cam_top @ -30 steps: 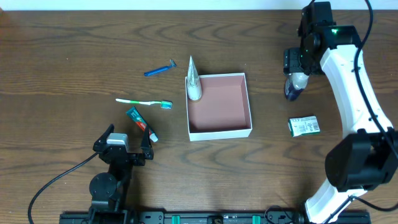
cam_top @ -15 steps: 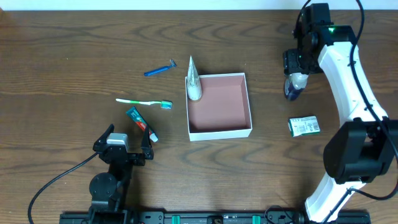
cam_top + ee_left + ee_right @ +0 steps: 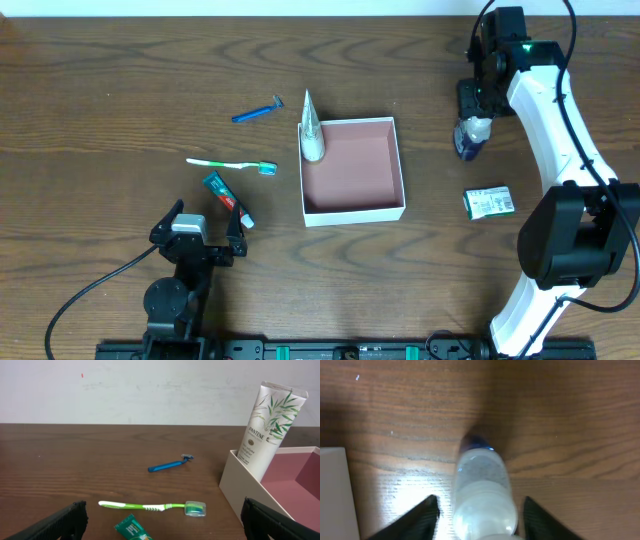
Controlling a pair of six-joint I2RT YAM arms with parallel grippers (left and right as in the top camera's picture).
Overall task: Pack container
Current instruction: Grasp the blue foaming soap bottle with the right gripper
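The container (image 3: 355,211) is a shallow white-walled box with a reddish-brown inside, at mid table. A white Pantene tube (image 3: 312,135) leans in its far left corner; the left wrist view shows both the tube (image 3: 265,430) and the container wall (image 3: 239,494). A blue bottle with a clear cap (image 3: 469,136) stands to the container's right. My right gripper (image 3: 477,118) is open, with a finger on each side of the bottle (image 3: 482,487) and a gap on both sides. My left gripper (image 3: 205,238) is open and empty near the front left.
A green toothbrush (image 3: 232,164), a green toothpaste tube (image 3: 228,198) and a blue razor (image 3: 257,112) lie left of the container. A green soap box (image 3: 489,203) lies at front right of it. The left wrist view shows the toothbrush (image 3: 150,506), toothpaste (image 3: 132,530) and razor (image 3: 170,465).
My right arm has lowered slightly over the bottle. The left arm has not moved.
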